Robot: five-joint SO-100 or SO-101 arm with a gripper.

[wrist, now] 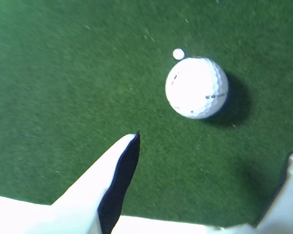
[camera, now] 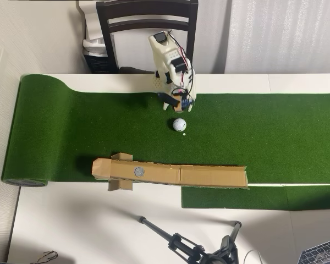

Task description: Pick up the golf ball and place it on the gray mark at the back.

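Golf ball sits free on the turf beside a tiny white dot. Gripper hovers just short, fingers spread wide, presumably to straddle it. Gray mark waits bare on the cardboard strip.

No text can be read; the golf ball bears dark printed marks at its three o'clock side, too blurred to make out.

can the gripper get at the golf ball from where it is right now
Probably yes. In the wrist view the gripper has its jaws spread, and the golf ball lies on bare turf just ahead of them. Nothing stands between; only a tiny white dot lies beyond the ball.
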